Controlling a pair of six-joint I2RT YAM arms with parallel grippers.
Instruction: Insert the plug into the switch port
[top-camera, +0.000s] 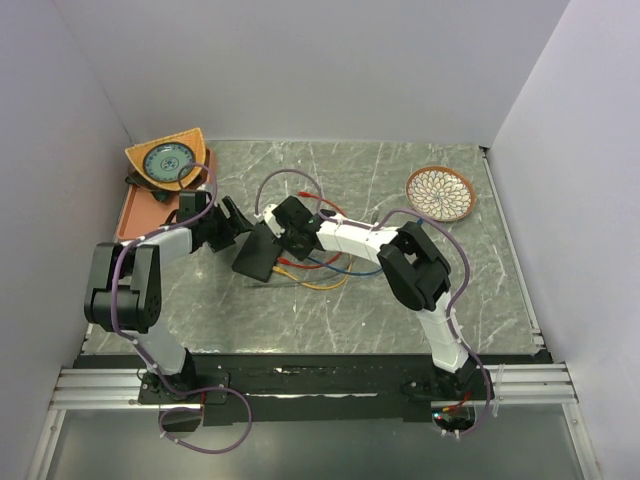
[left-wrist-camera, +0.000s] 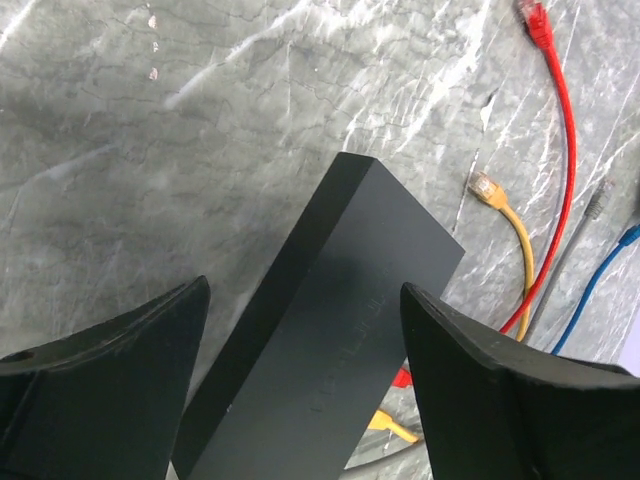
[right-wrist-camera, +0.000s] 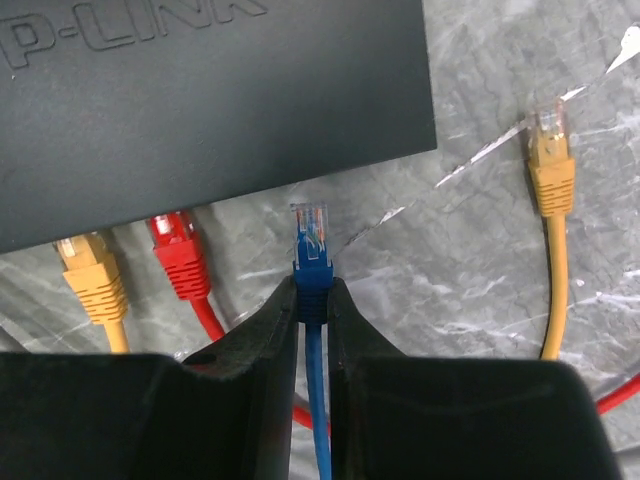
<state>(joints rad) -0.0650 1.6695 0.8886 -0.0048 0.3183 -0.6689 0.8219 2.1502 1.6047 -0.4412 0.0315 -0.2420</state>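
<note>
My right gripper (right-wrist-camera: 312, 300) is clamped on the blue plug (right-wrist-camera: 311, 238), tip pointing at 12 o'clock and just short of the switch (right-wrist-camera: 200, 100) edge. The red plug (right-wrist-camera: 178, 248) at 10 and yellow plug (right-wrist-camera: 90, 275) at 9 look plugged in already. Can't see the switch port itself, it's tucked under that edge, so I'd call this the line-up step: next is a straight, level push toward 12. My left gripper (left-wrist-camera: 303, 290) is spread wide either side of the switch, probably to brace it.
</note>
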